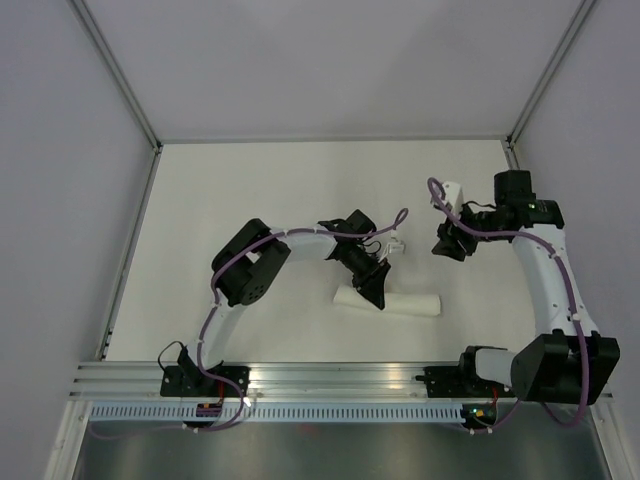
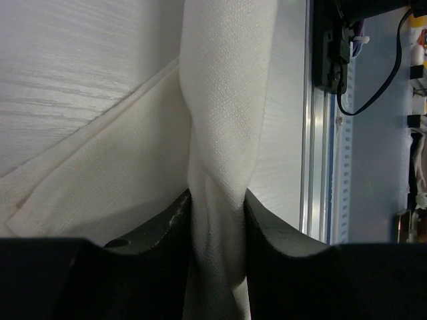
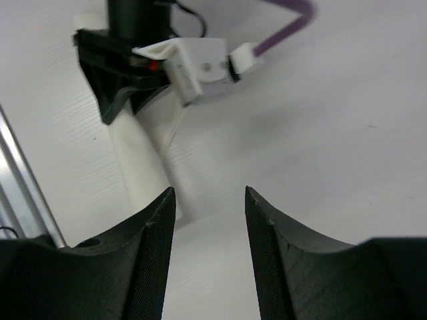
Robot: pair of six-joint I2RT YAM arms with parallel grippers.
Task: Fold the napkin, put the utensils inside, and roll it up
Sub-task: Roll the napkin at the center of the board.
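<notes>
The napkin [image 1: 412, 303] lies as a white rolled bundle on the table, near the middle front. My left gripper [image 1: 375, 290] is down on the left part of the roll. In the left wrist view the twisted cloth [image 2: 227, 100] runs between the two black fingers, and my left gripper [image 2: 218, 200] presses it on both sides. My right gripper [image 1: 452, 243] hovers above and to the right of the roll, open, with only bare table between its fingers [image 3: 150, 253]. The right wrist view shows the roll [image 3: 143, 173] ahead of my right gripper [image 3: 210, 200]. The utensils are hidden.
An aluminium rail [image 1: 340, 378] runs along the near edge, also seen in the left wrist view as the rail [image 2: 320, 167]. White enclosure walls with metal posts [image 1: 120, 80] bound the table. A purple cable [image 1: 400, 217] loops off the left wrist.
</notes>
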